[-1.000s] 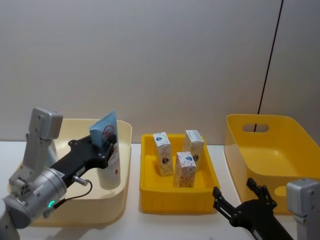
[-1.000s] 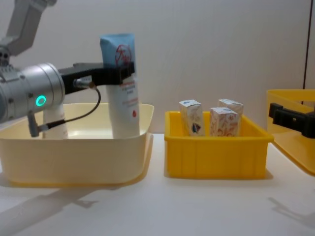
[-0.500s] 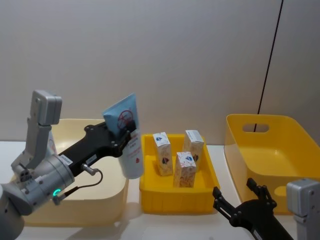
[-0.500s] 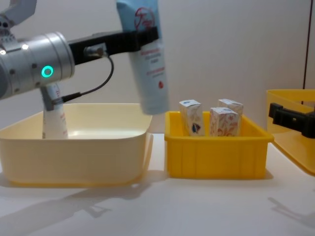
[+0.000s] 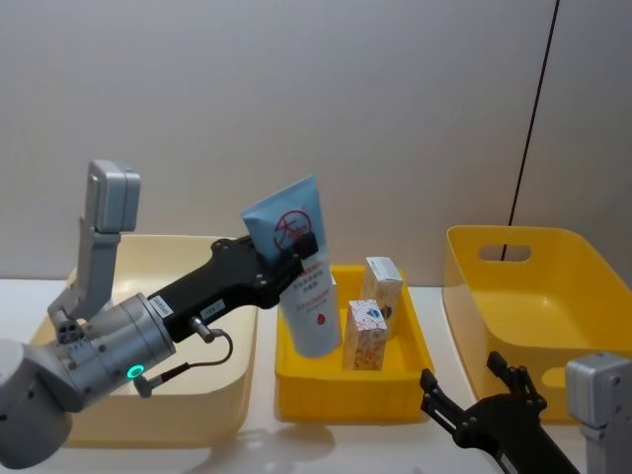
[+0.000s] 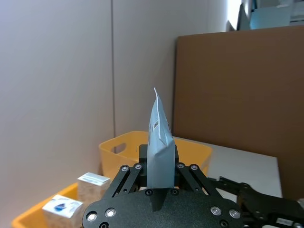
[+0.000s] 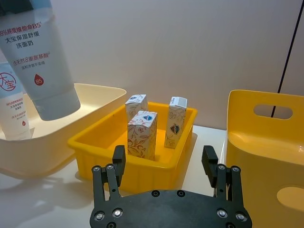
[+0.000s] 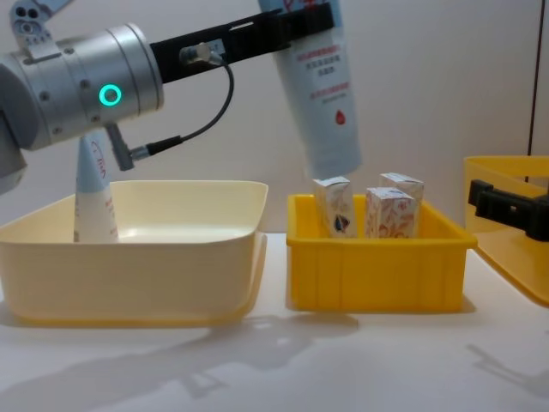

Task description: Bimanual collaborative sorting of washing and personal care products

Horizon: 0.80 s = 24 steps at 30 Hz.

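Observation:
My left gripper [image 5: 296,249] is shut on a pale-blue-and-white squeeze tube [image 5: 306,286] and holds it tilted in the air over the left part of the small yellow tray [image 5: 346,397]. In the chest view the tube [image 8: 326,94] hangs just above the white cartons [image 8: 334,206], apart from them. Three cartons [image 7: 142,135] stand upright in the tray. A second tube [image 8: 93,193] stands in the cream tub [image 8: 129,257]. My right gripper [image 7: 164,159] waits open and low in front of the tray's right end, with nothing between its fingers.
A large yellow crate [image 5: 513,286] with a handle slot stands at the right, close to my right gripper. The cream tub [image 5: 197,410] sits left of the tray, almost touching it. A plain wall runs close behind everything.
My left gripper lifted the tube out of the cream tub and carried it right, over the yellow tray. The right arm has not moved.

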### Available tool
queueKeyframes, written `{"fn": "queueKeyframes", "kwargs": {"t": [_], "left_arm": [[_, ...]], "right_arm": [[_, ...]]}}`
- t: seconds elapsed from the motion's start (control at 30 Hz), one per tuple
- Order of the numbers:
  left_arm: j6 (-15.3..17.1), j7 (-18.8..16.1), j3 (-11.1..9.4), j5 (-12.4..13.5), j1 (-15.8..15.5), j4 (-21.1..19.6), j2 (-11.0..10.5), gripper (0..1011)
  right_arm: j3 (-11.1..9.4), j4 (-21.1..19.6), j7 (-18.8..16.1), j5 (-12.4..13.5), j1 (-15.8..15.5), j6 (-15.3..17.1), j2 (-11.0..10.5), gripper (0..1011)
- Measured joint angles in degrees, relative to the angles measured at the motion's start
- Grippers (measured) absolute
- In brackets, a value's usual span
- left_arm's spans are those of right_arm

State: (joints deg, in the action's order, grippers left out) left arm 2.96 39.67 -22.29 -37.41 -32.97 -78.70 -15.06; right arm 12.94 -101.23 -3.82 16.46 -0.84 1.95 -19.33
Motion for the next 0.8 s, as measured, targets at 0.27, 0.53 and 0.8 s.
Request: {"fn": "queueKeyframes", "kwargs": {"t": [0.27,0.53,0.8], "left_arm": [[0.55,0.54,-1.23,-0.34,-0.56,0.26,0.01,227],[0.40,-2.44,-1.98,1.45,-0.54,0.17,-0.25,227],[-0.58,-6.55,-2.62,3.84,-0.30,0.10,-0.47,227]], "right_arm": [[0.00,0.00,0.00,0.00,0.00,0.00,0.00,1001],[0.00,0.00,0.00,0.00,0.00,0.00,0.00,1001],[0.00,0.00,0.00,0.00,0.00,0.00,0.00,1001]]}}
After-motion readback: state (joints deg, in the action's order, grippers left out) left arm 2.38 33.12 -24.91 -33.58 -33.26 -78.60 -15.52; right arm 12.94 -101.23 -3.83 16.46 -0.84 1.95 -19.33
